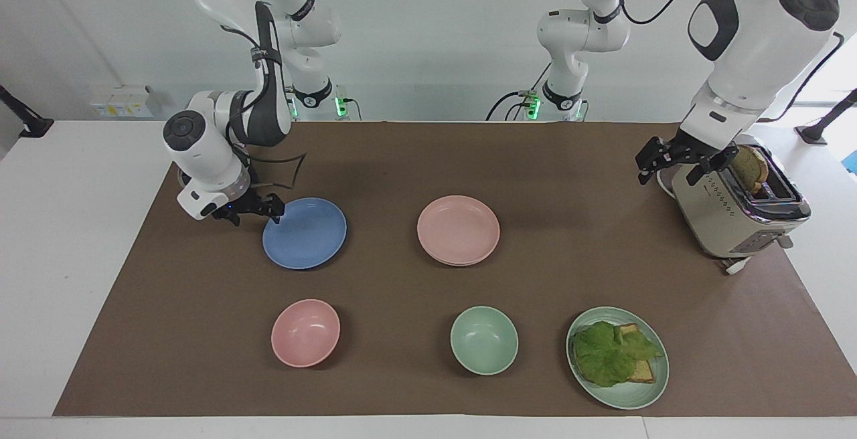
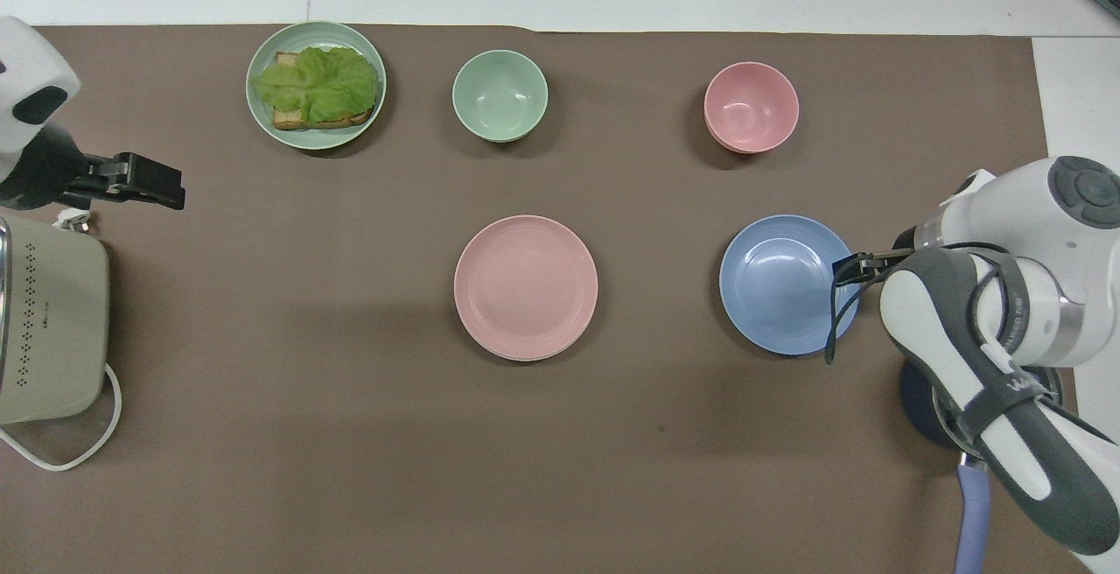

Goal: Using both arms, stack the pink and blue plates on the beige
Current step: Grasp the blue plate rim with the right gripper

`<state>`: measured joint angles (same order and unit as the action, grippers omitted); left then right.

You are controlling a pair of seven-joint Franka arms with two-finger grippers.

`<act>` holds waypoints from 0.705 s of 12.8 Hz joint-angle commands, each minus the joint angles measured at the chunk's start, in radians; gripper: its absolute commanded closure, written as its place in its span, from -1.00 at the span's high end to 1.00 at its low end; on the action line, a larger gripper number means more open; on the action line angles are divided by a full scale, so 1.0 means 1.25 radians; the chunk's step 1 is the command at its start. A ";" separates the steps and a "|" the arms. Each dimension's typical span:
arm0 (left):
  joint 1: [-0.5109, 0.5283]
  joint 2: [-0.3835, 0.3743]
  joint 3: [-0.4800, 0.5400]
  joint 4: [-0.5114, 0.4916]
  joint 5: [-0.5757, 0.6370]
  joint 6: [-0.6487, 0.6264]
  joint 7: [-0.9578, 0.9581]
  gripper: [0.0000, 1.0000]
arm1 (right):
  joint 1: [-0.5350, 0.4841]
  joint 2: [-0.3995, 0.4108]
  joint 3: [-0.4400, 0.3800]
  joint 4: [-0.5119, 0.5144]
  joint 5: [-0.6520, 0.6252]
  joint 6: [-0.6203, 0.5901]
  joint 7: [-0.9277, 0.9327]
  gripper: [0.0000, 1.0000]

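Facing view: right arm [image 1: 201, 151] folded low, elbow up, wrist tipped down toward the table [image 1: 562, 158]. Its jaws spread wide and empty, down at the rim of the blue plate [image 1: 304, 233], one fingertip [image 1: 275, 210] over the edge; cannot tell whether touching. Blue plate flat on the table just beside those jaws, toward the table's middle. Pink plate [image 1: 458, 228] well apart from them, resting on the beige plate [image 1: 460, 264], only a pale sliver of rim showing underneath. Left arm [image 1: 750, 31] raised high, forearm pointing steeply down. Its jaws also wide open, holding nothing, hanging over the corner of the toaster [image 1: 730, 215], clear of the stacked pair. Overhead view: the same wide, empty jaws above the toaster's edge.
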<state>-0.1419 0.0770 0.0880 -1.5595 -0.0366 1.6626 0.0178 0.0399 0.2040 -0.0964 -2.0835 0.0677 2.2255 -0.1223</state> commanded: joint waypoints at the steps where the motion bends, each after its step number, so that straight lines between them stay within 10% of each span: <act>1: 0.004 -0.025 0.000 0.036 0.017 -0.046 0.013 1.00 | 0.021 0.061 0.002 0.005 0.039 0.067 -0.026 1.00; 9: 0.004 -0.062 0.001 0.028 0.013 -0.044 0.008 1.00 | 0.006 0.049 0.000 0.042 0.038 -0.029 -0.075 1.00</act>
<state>-0.1390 0.0094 0.0893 -1.5197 -0.0354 1.6096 0.0212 0.0628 0.2756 -0.1011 -2.0359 0.0914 2.2124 -0.1620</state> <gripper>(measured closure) 0.000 0.000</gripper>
